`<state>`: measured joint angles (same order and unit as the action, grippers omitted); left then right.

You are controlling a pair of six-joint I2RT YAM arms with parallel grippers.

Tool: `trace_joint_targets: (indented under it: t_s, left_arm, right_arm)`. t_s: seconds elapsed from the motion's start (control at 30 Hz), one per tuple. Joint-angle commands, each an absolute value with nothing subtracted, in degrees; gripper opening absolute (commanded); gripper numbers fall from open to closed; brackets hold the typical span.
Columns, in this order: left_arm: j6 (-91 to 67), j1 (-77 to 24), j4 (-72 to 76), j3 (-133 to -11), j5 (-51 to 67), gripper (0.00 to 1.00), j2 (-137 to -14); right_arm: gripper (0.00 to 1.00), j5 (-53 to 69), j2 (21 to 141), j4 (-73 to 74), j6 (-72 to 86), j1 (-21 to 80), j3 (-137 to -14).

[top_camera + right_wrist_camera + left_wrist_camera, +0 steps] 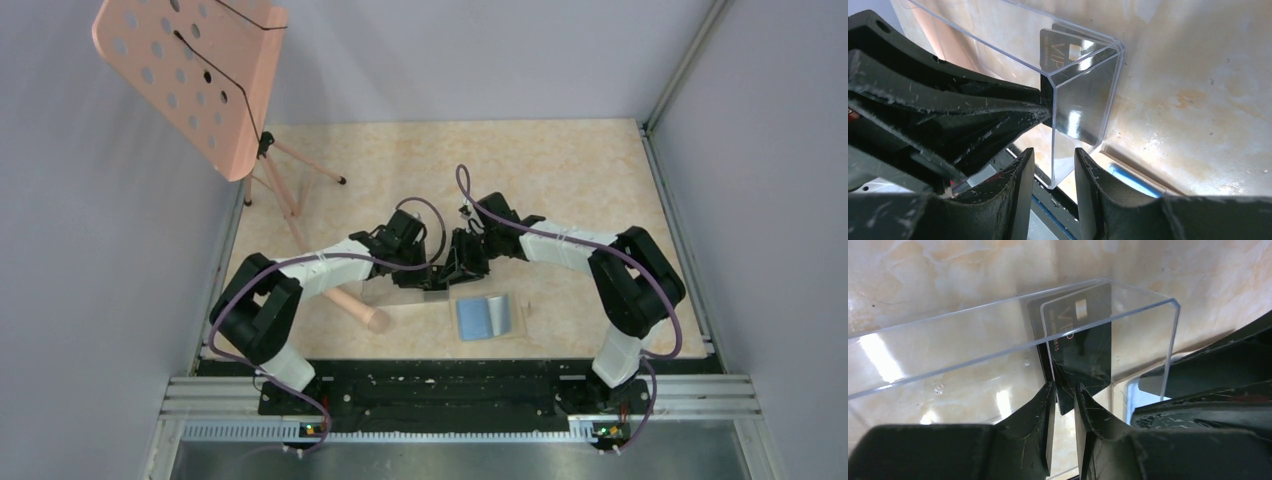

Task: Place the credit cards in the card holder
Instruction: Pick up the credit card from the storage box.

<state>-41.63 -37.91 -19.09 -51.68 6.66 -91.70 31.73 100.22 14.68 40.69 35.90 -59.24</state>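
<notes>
Low, left pincer (1064, 391) astride credit cards (1083, 342)

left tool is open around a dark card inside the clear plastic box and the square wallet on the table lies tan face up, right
Not quite: the flat square wallet lies blue-grey face up, as the top external view shows. The left tool is indeed open around a thin dark rectangular card inside the clear plastic box.

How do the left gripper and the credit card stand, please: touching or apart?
Apart. The left wrist view shows the left gripper part open at the credit card's lower edge, its fingers not closed on it.
</notes>
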Motion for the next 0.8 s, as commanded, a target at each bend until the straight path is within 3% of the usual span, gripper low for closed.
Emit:
trace_joint_targets:
  t_s: [0.0,0.23,0.4,0.5,0.57,0.77]
  left_arm:
    - [-39.1,-40.1,-21.6,-57.1,4.4,0.26,-93.7]
    - [-37.9,-41.6,-25.0,-60.6,3.0,0.27,-96.7]
    - [-37.0,-41.7,-27.4,-62.3,1.6,0.4,-98.1]
    - [-36.7,-41.7,-27.2,-62.7,2.2,0.4,-99.0]
    - [-36.6,-41.7,-26.7,-62.7,3.0,0.35,-99.5]
    - [-36.1,-42.2,-27.8,-63.9,2.1,0.04,-98.9]
  right_arm:
    - [0.35,33.6,97.1,12.4,40.9,36.7,-59.8]
    - [0.35,33.8,97.0,12.7,40.5,36.7,-59.5]
    - [0.34,34.0,97.0,12.8,40.4,36.7,-59.6]
    - [0.35,34.1,97.1,12.8,40.4,36.7,-59.5]
    - [0.35,34.1,97.1,12.8,40.4,36.8,-59.4]
    - [0.34,34.3,97.2,12.8,40.4,36.8,-59.6]
